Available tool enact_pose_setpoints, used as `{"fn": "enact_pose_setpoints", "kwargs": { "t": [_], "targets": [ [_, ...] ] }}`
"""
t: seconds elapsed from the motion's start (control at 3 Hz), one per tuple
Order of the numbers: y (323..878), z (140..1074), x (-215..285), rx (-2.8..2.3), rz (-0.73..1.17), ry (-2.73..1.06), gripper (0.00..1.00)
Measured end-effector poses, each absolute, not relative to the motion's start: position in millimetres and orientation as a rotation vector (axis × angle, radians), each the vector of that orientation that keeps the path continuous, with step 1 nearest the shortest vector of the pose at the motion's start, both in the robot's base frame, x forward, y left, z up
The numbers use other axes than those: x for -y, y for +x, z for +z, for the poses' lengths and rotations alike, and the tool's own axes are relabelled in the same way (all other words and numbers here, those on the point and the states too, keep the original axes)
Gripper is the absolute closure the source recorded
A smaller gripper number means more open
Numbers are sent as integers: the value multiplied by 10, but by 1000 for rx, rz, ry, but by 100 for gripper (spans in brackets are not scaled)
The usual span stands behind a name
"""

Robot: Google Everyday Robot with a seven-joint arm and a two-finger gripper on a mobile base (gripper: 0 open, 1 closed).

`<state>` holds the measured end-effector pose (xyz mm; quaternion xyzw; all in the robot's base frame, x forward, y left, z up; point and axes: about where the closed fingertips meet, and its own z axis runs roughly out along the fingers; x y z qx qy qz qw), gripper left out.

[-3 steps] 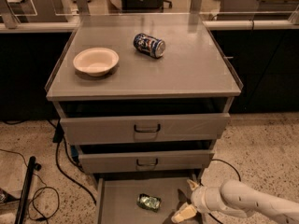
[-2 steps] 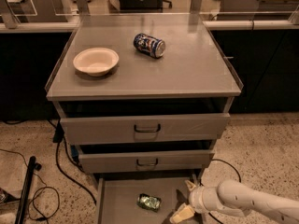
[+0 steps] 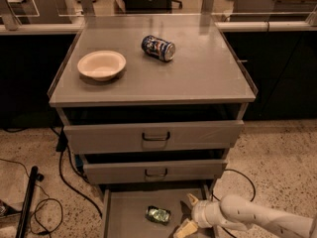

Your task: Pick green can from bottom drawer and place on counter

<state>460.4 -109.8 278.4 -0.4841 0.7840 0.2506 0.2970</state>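
Your gripper sits low over the right part of the pulled-out bottom drawer, its two fingers spread wide and holding nothing. The green can lies on the drawer floor just beside the gripper (apart from both fingers). Up on the counter rest a white bowl and a blue can.
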Motion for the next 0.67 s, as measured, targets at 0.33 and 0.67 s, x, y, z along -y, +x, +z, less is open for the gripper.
{"fn": "enact_pose_setpoints", "kwargs": {
  "t": [0.33,0.67],
  "targets": [
    [4654,2568,1029,-1994,651,-1298,0],
    [4752,2380,970,-1927,629,-1292,0]
  ]
}}
